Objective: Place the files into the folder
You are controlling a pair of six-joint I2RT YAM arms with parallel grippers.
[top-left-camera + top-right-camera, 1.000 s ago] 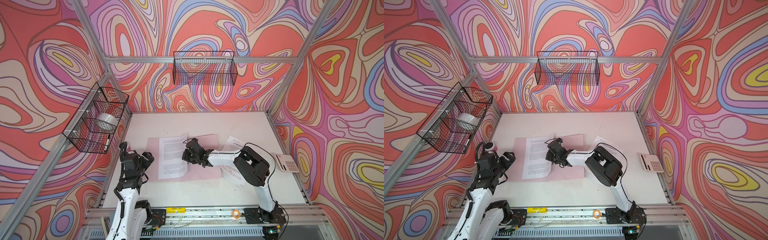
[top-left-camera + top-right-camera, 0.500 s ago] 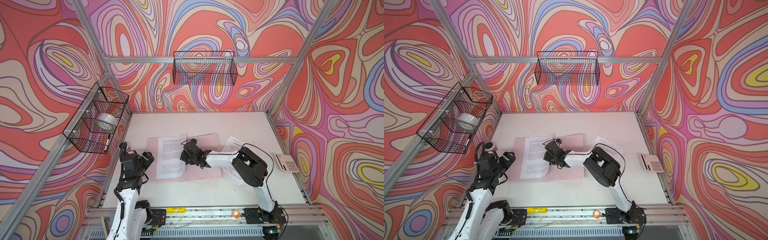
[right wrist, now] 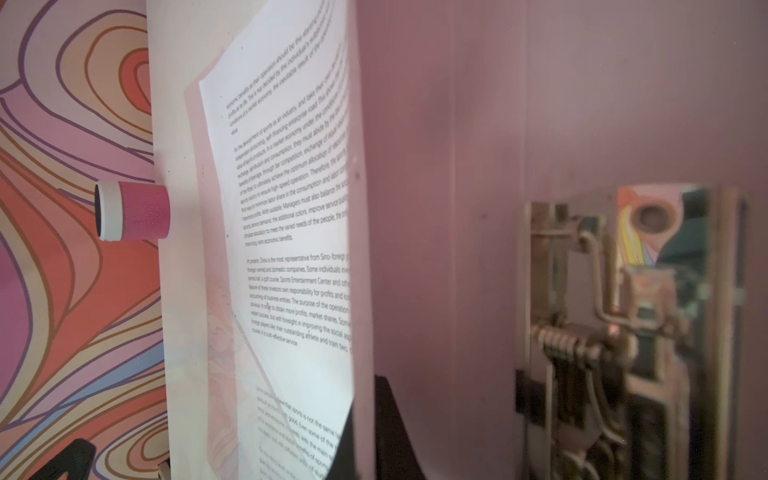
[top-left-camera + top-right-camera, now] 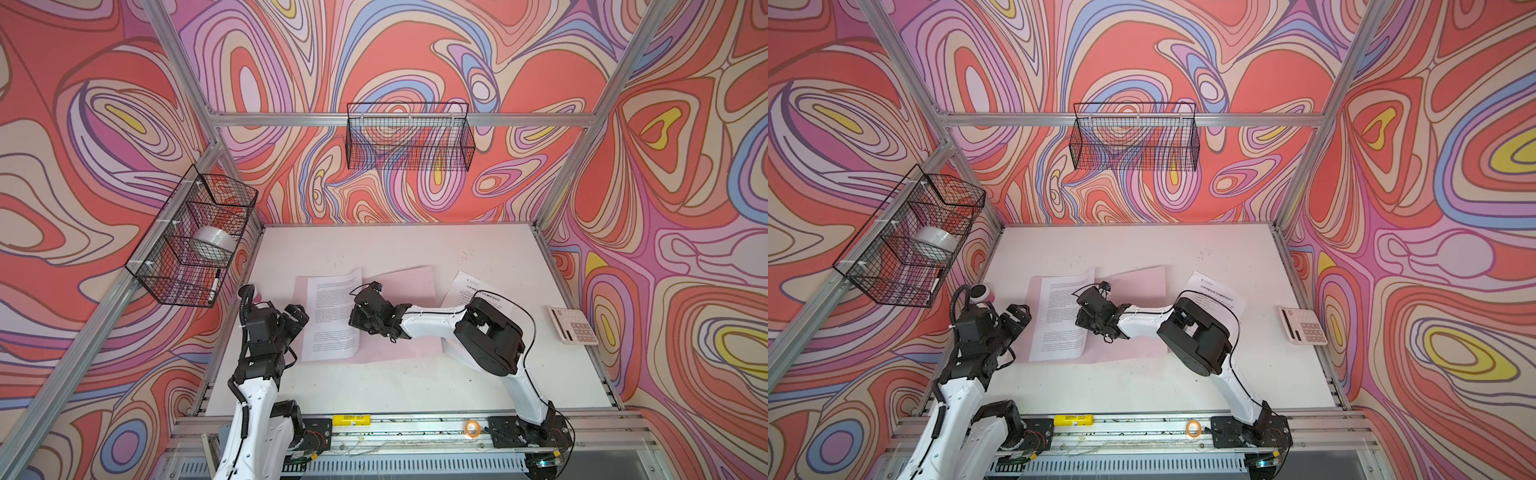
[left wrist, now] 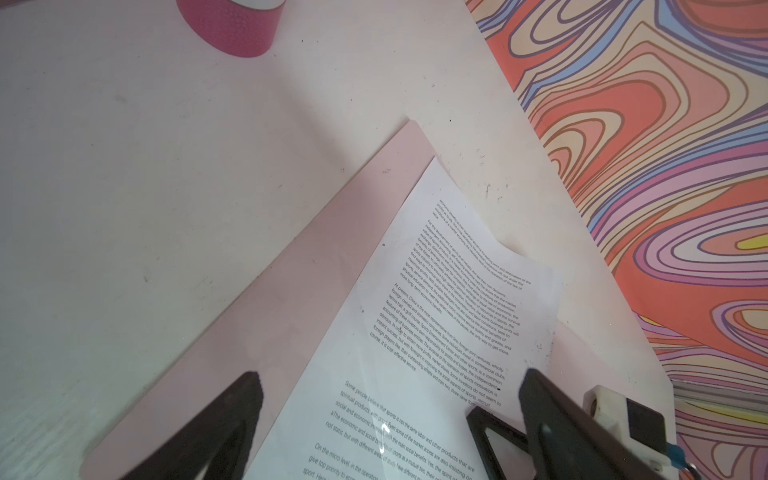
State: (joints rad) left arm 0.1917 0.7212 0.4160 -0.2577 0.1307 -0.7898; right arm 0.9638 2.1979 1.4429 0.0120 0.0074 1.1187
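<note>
**FIRST SHEET PARTLY SEATED IN OPEN FOLDER; SECOND SHEET OUTSTANDING**

**Location.** The folder (image 4: 409,282) lies open and flat at the centre of the worktop (image 4: 374,386) in both top views. One printed sheet (image 4: 328,320) rests on its left half. A second sheet (image 4: 467,286) lies right of centre, off the folder and partly under the right arm.

**Jaws.** The right gripper (image 4: 356,323) sits low at the printed sheet's right edge with its jaws closed. That edge curls up off the folder there, and I judge the jaws are pinching it. The left gripper (image 4: 297,318) hovers at the folder's left edge, jaws wide and holding nothing.

**Step in hand.** The first sheet is being laid into the folder. I judge this only partly done: it is flat on the left and lifted on the right.

**Next move.** The lifted edge needs lowering toward the spine, where the metal clip (image 3: 615,316) shows in the right wrist view. The sheet can then be released and the second sheet fetched.

**Orientation.** The printed sheet's long axis runs top to bottom of the frame, leaning slightly right at the top. Its first lines point toward the back wall. The open folder's long axis runs left to right, with its right end a little higher.
</note>
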